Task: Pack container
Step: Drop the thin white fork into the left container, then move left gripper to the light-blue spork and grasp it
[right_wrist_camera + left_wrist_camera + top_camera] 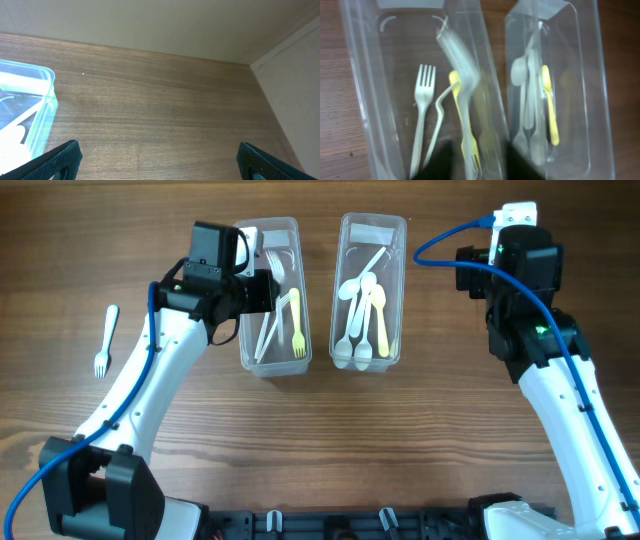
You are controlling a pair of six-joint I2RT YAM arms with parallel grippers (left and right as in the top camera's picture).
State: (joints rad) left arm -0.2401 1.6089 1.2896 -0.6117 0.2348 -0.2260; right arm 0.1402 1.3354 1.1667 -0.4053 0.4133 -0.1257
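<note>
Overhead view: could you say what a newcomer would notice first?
Two clear tubs sit side by side: the left tub holds forks, the right tub spoons. The left gripper hovers over the left tub, while a lone white fork lies on the table far to its left.

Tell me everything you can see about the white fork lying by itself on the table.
The white fork looks like thin one-piece plastic, with a slim handle widening to short tines. It lies flat on the wooden table, alone on the outer side of the left arm. Its handle points toward the far edge and its tines toward the robot's base, on a slight slant. Only the table touches it, and only the overhead view shows it.
</note>
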